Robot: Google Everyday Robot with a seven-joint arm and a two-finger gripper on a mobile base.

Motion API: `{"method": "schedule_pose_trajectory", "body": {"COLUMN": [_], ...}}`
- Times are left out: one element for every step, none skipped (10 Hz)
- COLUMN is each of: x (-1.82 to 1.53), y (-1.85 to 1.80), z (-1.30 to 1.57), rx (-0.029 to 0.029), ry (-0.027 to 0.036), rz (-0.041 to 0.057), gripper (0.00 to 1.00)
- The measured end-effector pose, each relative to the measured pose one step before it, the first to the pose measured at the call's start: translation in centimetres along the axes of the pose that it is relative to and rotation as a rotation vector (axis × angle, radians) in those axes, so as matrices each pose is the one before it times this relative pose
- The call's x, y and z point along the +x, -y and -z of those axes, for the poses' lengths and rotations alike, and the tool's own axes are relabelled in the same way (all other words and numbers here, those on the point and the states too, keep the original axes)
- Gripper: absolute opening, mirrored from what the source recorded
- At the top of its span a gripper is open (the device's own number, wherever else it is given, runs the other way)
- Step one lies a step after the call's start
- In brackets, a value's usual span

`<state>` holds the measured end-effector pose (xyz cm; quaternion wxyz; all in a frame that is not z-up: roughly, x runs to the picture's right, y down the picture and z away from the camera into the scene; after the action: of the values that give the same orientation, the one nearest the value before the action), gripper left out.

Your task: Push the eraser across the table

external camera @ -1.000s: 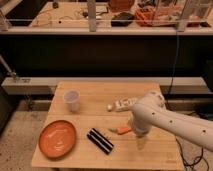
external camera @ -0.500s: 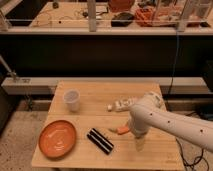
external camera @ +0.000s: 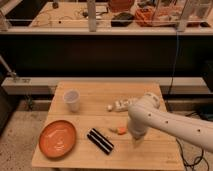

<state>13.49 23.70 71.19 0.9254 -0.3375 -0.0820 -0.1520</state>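
Whether the gripper (external camera: 136, 143) was open or closed could not be told; it hung low near the table's (external camera: 95, 95) front edge, apart from the eraser (external camera: 100, 140), on its right-edge side. The eraser lay mid-front, unmoved since a second before, so the push seemed unstarted

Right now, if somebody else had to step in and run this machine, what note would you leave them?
Gripper: at the end of the white arm, low over the light wooden plank table, to the right of the eraser and apart from it.
Long flat black eraser with a pale stripe: lying diagonally near the front, between the round orange plate and the gripper.
Also there: a white cup at the back left and a small orange piece beside the arm.
Done: gripper is close to the eraser.
Left: make contact, then push the eraser across.
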Motion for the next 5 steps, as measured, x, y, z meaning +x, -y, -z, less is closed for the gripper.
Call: {"method": "schedule_pose_trajectory", "body": {"x": [-0.037, -0.056, -0.089, -0.189, -0.414], "y": [-0.108, -0.12, -0.088, 0.062, 0.463], "z": [-0.141, -0.251, -0.249, -0.352, -0.604], "rx": [-0.00358, -0.00381, -0.00367, 0.00024, 0.0045], "ry": [0.00092, 0.00199, 0.0021, 0.00483, 0.00247], "rz": [0.00188, 0.00445, 0.00572, 0.00961, 0.01297], "gripper": [0.37, 0.27, 0.17, 0.08, 0.02]}}
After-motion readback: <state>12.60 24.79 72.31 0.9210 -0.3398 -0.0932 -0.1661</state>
